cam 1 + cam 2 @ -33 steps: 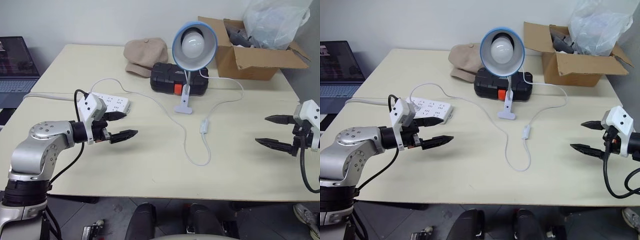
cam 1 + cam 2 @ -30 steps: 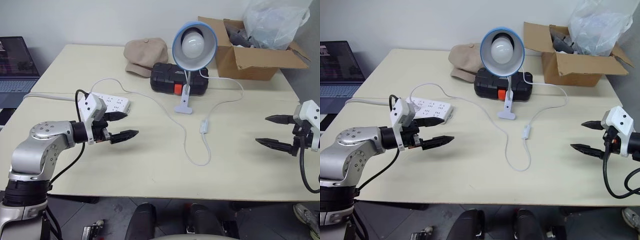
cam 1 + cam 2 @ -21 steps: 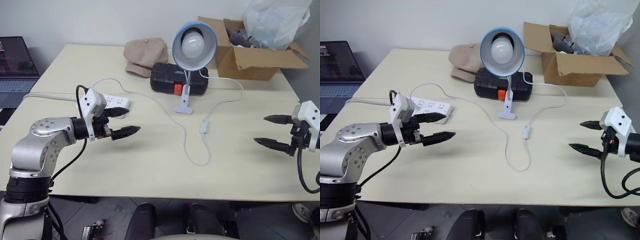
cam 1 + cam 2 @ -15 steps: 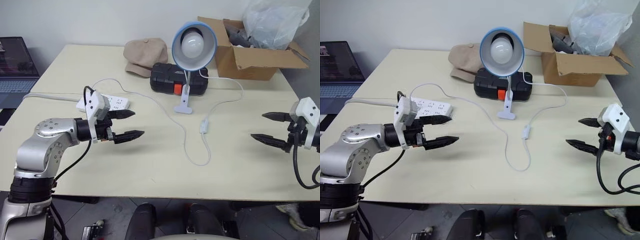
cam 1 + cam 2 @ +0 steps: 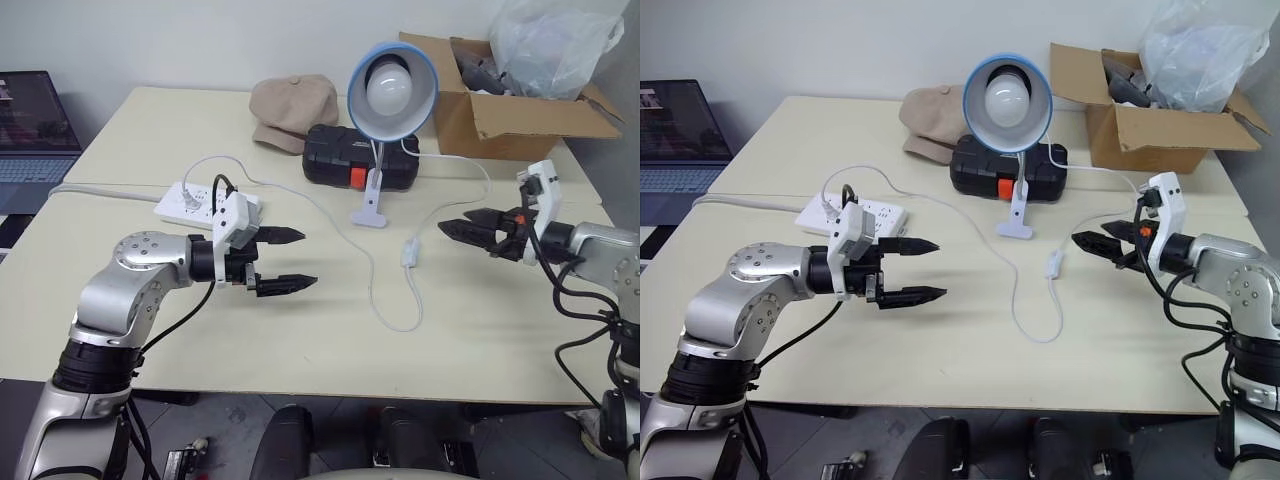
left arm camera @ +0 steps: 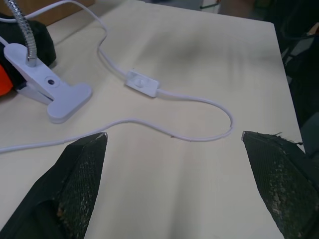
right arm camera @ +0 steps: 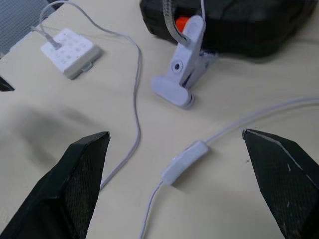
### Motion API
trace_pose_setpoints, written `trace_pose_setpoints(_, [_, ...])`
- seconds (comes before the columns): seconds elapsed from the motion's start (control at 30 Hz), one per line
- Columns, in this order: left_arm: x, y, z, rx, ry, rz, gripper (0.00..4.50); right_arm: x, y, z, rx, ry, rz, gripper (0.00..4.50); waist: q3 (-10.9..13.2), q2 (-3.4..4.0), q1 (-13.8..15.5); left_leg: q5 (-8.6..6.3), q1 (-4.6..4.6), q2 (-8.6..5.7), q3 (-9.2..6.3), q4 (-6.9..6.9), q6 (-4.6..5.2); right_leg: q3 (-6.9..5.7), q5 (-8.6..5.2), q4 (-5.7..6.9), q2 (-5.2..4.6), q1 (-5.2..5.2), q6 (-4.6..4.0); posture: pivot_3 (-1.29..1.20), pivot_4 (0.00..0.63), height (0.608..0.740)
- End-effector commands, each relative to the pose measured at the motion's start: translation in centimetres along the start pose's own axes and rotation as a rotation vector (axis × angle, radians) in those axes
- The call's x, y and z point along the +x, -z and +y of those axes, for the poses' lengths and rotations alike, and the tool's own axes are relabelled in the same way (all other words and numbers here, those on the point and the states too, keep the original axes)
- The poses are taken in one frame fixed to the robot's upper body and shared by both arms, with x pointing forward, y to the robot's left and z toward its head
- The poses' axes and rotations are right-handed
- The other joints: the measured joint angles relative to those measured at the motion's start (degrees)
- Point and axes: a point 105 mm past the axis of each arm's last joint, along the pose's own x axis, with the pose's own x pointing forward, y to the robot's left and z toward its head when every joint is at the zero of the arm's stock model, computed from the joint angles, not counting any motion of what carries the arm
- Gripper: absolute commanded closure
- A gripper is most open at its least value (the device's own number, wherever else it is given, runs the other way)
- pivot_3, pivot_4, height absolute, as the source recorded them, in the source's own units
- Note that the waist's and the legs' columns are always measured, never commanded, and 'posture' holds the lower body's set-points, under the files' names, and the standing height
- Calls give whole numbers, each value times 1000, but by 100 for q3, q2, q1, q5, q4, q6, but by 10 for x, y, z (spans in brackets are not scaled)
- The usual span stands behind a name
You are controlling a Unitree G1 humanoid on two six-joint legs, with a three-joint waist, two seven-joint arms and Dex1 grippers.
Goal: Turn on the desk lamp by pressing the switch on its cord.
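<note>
My right gripper (image 5: 470, 226) hovers spread wide just beside the switch (image 5: 409, 252). My left gripper (image 5: 295, 260) gapes empty, farther from it. I can read no writing anywhere.

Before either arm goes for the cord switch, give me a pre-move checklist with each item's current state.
1. Switch lying free on the table, nothing on top of it: ok.
2. Right gripper open, holding nothing, close to the switch but apart from it: ok.
3. Left gripper open and empty, on the other side of the cord loop: ok.
4. Desk lamp upright on its clamp, bulb unlit: ok, task not yet done.
5. Which side of the switch faces up: cannot tell from the head views; the left wrist view shows a rocker on top.
</note>
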Motion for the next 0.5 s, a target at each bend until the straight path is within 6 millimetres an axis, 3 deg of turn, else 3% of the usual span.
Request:
trace_pose_setpoints(0.03, [14,-7,-8,62,63,-21,0,11,10,-5,112,65,129,31,0,0,-2,0,0,1,1,0,0,2,0,0,0,0,0,0,150,740])
trace_pose_setpoints(0.5, [31,-4,-16,84,122,-38,0,63,9,-3,317,96,196,31,0,1,-19,-1,-27,3,18,-2,2,24,4,10,8,-42,-2,0,150,740])
